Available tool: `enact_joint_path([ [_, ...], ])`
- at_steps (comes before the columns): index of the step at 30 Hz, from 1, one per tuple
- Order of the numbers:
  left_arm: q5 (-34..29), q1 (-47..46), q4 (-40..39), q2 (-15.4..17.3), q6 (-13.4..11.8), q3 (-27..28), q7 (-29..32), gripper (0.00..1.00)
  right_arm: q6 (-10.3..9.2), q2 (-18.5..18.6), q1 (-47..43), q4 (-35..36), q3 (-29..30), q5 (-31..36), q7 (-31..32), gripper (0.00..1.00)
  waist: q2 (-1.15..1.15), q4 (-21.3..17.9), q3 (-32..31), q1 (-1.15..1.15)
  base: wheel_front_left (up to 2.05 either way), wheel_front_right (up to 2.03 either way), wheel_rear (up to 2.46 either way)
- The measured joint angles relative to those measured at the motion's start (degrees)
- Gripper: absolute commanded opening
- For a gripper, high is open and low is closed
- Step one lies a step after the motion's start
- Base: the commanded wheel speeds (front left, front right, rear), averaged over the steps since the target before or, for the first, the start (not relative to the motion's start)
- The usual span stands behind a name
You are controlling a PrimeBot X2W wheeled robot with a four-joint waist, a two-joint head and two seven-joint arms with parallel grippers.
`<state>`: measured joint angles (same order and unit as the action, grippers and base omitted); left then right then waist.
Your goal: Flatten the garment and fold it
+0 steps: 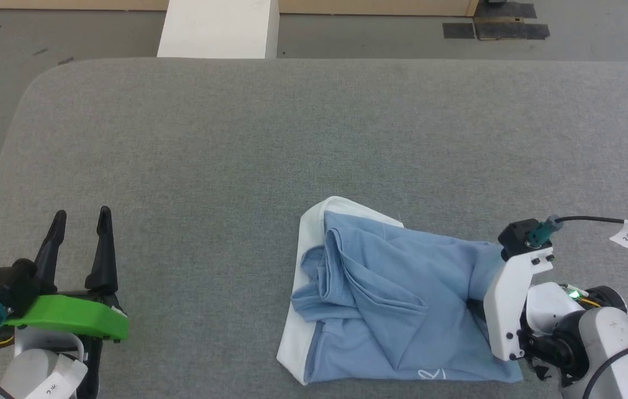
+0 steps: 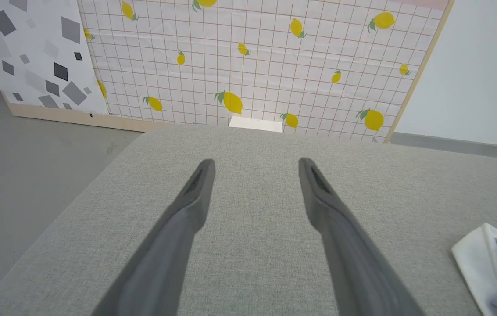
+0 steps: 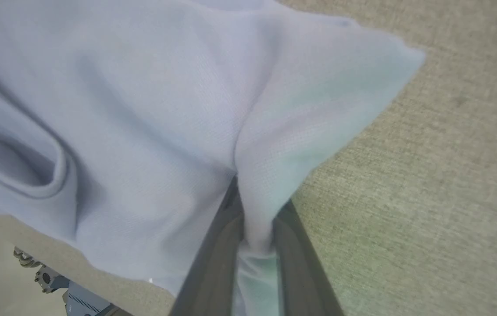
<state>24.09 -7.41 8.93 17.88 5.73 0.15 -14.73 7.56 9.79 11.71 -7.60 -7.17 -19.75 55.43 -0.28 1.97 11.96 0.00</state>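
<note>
Right wrist view: the right gripper has its two long dark fingers drawn close on a pleat of the light blue short-sleeved polo shirt. Cloth fills the gap between them, so this is a pinch on the shirt's edge. A loose corner stands up just past the tips, and bare table shows beside it.

Head view: from that pinch the shirt spreads away to the gripper's left as a crumpled heap on the grey fabric-covered table. Thick rolled folds bunch at its far end, where a white band of cloth wraps the side. A small white cursive logo sits on the hem-like edge nearest the robot. Sleeves and placket cannot be made out.

The left gripper is well apart from the shirt, near the table's left edge. Its fingers are spread wide with nothing between them.

Progress, as a judgement: early. One edge is gripped, the shirt is not flat, and no deliberate fold is made. Spreading, smoothing and all folding remain.
</note>
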Motion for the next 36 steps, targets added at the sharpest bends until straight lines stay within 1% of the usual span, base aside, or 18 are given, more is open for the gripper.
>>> enact_joint_path([
  [7,-0.5,0.0,0.5,-0.3,0.3,0.1,0.0,1.0,0.0,2.1,0.1,1.5,-1.4,-0.7,-1.5,0.0,0.0,0.0,-1.2,0.0,0.0,0.0,0.0],
  [11,-0.9,0.1,0.7,-0.9,0.3,0.0,0.0,1.0,0.01,4.3,0.6,4.5,-3.3,-1.4,-1.5,0.0,0.0,-0.2,-2.7,0.0,0.0,0.0,0.0],
  [15,-1.0,0.8,0.5,-1.5,0.2,-0.2,0.0,1.0,0.0,7.2,2.0,8.4,-4.9,-2.6,0.6,0.0,0.0,-0.6,-4.3,0.0,0.0,0.0,0.0],
  [18,-1.2,1.3,0.1,-1.7,0.2,-0.2,0.0,1.0,0.0,8.7,2.5,11.1,-4.7,-3.0,2.7,0.0,0.0,-1.3,-4.9,0.0,0.0,0.0,0.0],
  [20,-1.2,1.3,-0.3,-1.7,0.2,-0.3,0.0,1.0,0.0,9.7,2.5,12.3,-4.5,-3.0,4.0,0.0,0.0,-2.0,-4.9,0.0,0.0,0.0,0.0],
  [23,-1.2,1.3,-0.8,-1.7,0.2,-0.3,0.0,1.0,0.0,10.1,2.6,13.8,-4.3,-3.0,5.4,0.0,0.0,-3.2,-4.6,0.0,0.0,0.0,0.0],
  [28,-0.8,1.2,-2.4,-1.5,0.2,-0.2,0.0,1.0,0.0,11.0,5.4,14.1,-4.4,-3.0,7.1,0.0,0.0,-5.8,-3.1,0.0,0.0,0.0,0.0],
  [32,-0.5,0.6,-4.6,0.3,0.3,-0.2,0.4,1.0,0.01,12.3,9.0,13.2,-3.5,-2.4,7.3,0.0,0.0,-8.7,-0.6,0.0,0.0,0.0,0.0],
  [36,-0.3,-0.5,-7.1,2.9,0.7,-0.2,1.6,1.0,0.01,12.7,11.7,11.9,-0.5,-0.7,7.0,0.0,0.0,-11.8,2.5,0.0,0.0,0.0,0.0],
])
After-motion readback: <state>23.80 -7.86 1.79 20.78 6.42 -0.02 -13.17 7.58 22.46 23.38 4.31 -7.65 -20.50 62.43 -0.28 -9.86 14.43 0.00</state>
